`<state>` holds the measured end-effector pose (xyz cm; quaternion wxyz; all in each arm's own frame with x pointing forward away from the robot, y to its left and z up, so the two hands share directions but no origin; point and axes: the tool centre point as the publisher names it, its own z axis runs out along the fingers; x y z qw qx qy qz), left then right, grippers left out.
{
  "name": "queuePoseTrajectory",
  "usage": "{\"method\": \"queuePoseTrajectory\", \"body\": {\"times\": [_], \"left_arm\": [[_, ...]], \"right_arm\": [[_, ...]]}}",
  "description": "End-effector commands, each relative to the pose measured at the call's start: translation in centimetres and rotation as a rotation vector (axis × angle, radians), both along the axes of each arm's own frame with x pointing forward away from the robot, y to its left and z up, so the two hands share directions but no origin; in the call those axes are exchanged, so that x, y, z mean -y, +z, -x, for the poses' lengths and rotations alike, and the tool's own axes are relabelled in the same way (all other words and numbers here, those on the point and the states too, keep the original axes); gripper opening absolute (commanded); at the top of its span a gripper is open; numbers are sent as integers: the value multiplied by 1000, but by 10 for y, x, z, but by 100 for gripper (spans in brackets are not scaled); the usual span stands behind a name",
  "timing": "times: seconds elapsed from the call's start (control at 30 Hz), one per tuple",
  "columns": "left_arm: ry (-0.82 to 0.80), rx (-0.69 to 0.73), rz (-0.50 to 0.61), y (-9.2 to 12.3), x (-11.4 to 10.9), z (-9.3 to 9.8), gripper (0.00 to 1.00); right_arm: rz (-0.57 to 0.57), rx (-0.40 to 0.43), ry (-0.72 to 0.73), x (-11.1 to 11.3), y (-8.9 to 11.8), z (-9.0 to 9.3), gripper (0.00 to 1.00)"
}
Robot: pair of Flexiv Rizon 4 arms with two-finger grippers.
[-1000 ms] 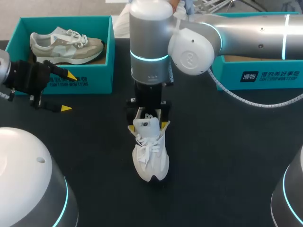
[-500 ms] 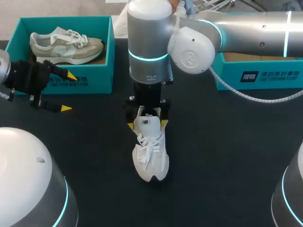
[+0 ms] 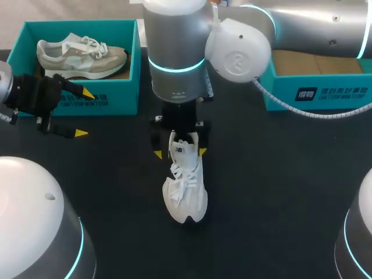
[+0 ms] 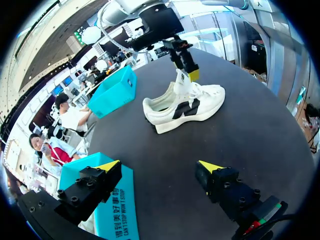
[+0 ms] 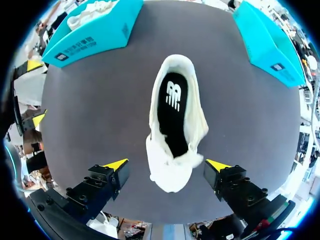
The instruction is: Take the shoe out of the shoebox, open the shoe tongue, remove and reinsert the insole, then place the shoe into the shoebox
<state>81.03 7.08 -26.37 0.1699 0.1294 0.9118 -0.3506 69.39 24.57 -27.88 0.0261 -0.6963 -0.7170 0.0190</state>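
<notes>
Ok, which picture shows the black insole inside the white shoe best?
The right wrist view: it looks straight down into the shoe, onto the insole. The left wrist view shows only the shoe's side; in the head view the insole is hidden.

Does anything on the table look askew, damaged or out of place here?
Nothing stands out. The white shoe stands on its sole on the table, black insole lying flat inside, with the right gripper open over its tongue. A second shoe sits in the left shoebox, near the open left gripper.
</notes>
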Motion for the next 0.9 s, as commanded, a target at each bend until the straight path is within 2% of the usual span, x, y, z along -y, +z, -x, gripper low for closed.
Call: {"method": "queuePoseTrajectory", "body": {"times": [0.03,0.07,0.1,0.13,0.17,0.2,0.33,0.47,0.57,0.7,0.9], "left_arm": [[0,-1,-3,1,0,1,100],[0,-1,-3,1,0,1,100],[0,-1,-3,1,0,1,100],[0,-1,-3,1,0,1,100],[0,-1,-3,1,0,1,100],[0,-1,-3,1,0,1,100],[0,-1,-3,1,0,1,100],[0,-1,-3,1,0,1,100],[0,-1,-3,1,0,1,100],[0,-1,-3,1,0,1,100],[0,-1,-3,1,0,1,100]], "right_arm": [[-12,17,-16,2,0,15,100],[-23,14,-19,1,-1,16,100],[-25,12,-16,0,-2,18,89],[-34,22,-22,-1,-3,18,45],[-37,15,-23,-2,-5,18,26],[-33,4,-18,-2,-8,19,23],[-28,-5,-33,3,-18,19,23],[-28,0,-35,5,-19,16,32],[-34,9,-30,5,-20,10,27],[-34,7,-14,9,-29,2,32],[-38,15,18,12,-37,-16,33]]}}
